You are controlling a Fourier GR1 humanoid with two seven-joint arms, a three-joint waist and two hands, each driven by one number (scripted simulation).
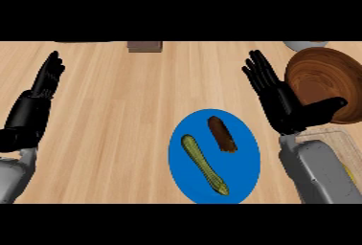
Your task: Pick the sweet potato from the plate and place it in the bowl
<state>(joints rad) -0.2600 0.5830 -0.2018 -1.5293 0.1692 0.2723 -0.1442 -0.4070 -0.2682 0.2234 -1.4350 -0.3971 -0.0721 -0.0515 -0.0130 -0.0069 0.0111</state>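
A dark brown sweet potato [222, 134] lies on the upper right part of a blue plate [244, 162], beside a long green vegetable [205, 165] on the same plate. A wooden bowl [322, 76] stands at the right, behind my right hand. My right hand [283, 103] is open, fingers straight and pointing away, thumb spread toward the bowl; it hangs just right of the plate's top edge and touches nothing. My left hand [39, 91] rests open at the far left, fingers up.
A light wooden tray [339, 139] shows at the right edge under my right forearm. A small brown block [145, 46] sits at the back of the counter, and a grey rounded object [305, 44] peeks in at the top right.
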